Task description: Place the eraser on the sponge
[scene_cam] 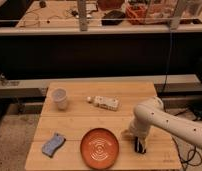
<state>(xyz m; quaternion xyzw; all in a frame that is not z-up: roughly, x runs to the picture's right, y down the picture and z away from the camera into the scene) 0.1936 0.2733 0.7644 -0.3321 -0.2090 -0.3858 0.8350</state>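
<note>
Jaws hang low over the table [79, 125], just beside the orange plate [99, 148].

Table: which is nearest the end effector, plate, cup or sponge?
The orange plate, just left of the end effector at front right; cup and sponge lie farther left.

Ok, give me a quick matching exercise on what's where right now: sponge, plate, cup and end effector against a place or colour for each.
Things:
1. sponge
2. plate
3. cup
4. end effector

Descriptions:
a. low over the table, just to the picture's right of the plate
b. orange, at the middle of the near edge
c. white, at the far left of the tabletop
d. blue-grey, near the front left corner

Pairs: 1-d, 2-b, 3-c, 4-a.
</note>
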